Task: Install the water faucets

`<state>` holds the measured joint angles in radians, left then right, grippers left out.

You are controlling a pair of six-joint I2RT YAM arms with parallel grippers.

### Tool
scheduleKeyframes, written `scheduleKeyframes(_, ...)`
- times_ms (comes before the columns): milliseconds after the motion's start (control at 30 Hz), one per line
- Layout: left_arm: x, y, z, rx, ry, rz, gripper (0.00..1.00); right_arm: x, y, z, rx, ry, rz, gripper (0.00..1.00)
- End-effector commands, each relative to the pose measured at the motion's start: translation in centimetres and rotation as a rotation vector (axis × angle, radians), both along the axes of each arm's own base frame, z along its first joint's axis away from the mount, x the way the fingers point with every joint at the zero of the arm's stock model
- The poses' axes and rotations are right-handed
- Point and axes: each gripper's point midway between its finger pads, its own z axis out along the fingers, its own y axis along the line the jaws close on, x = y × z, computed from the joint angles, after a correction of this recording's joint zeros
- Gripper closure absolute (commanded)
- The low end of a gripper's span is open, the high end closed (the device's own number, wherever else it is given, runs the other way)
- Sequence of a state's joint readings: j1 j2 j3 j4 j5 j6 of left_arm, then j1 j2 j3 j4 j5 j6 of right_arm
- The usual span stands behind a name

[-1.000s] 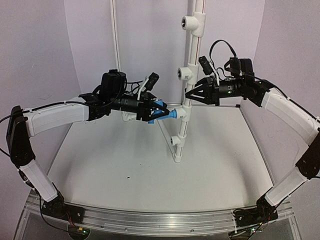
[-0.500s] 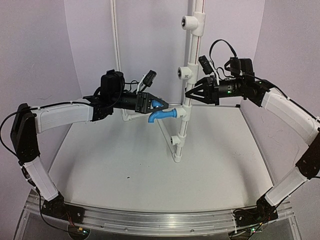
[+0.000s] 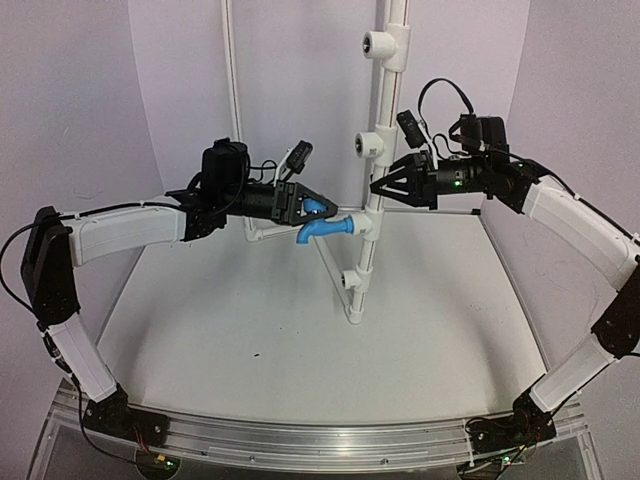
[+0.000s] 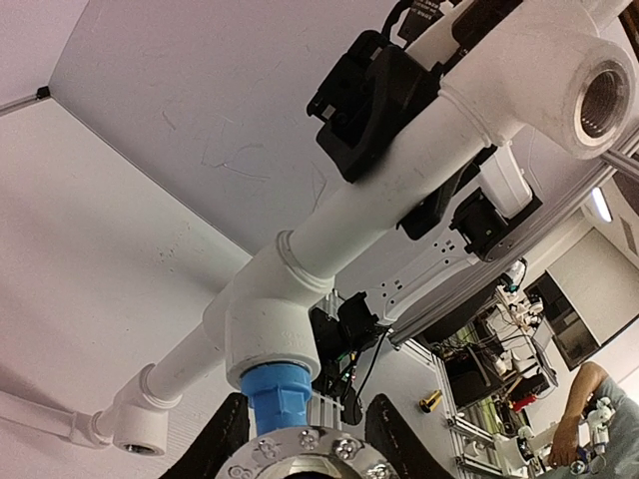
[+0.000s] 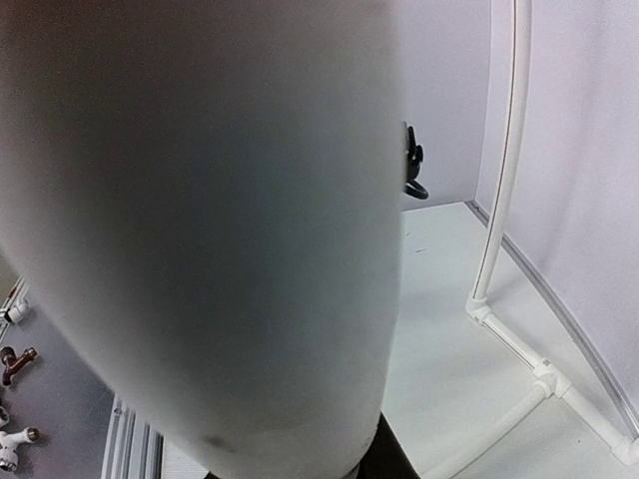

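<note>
The blue faucet [image 3: 325,230] sits in the tee fitting [image 3: 358,226] of the white pipe [image 3: 384,100]. It is probably light, stiff, slippery plastic, best held at the knob [image 3: 319,208]. The left claw [image 3: 313,207] is closed around that knob; the right claw [image 3: 380,187] clamps the pipe.

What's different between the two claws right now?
The left claw grips the blue faucet, while the right claw clamps the white upright pipe. The left claw sits lower, level with the tee fitting that the faucet is plugged into; the right claw holds the pipe just above that fitting. They reach in from opposite sides. Both are shut on something.
</note>
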<state>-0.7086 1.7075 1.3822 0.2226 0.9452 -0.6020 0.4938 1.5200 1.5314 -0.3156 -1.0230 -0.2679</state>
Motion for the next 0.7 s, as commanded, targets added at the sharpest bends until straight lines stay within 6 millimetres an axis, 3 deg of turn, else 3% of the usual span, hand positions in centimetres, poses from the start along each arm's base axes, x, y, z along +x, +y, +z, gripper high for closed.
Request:
scheduleKeyframes(0, 2.0, 1.1, -2.0, 0.116, 0.158, 0.146, 0.68, -0.4, -0.2, -3.4, -0.080, 0.280, -0.056, 1.00)
scheduleKeyframes(100, 1.8, 1.7, -2.4, 0.145, 0.104, 0.166, 0.56, -0.3, -0.2, -3.5, -0.081, 0.280, -0.056, 1.00)
scheduleKeyframes(267, 1.7, 2.0, -2.8, 0.168, 0.065, 0.176, 0.53, -0.3, -0.1, -3.5, -0.081, 0.284, -0.055, 1.00)
scheduleKeyframes(467, 1.2, 1.3, -2.9, 0.180, 0.026, 0.152, 0.41, -0.1, -0.1, -3.6, -0.082, 0.286, -0.055, 1.00)
scheduleKeyframes(667, 1.0, 0.6, -3.5, 0.213, -0.017, 0.147, 0.40, -0.1, 0.0, -3.6, -0.082, 0.287, -0.055, 1.00)
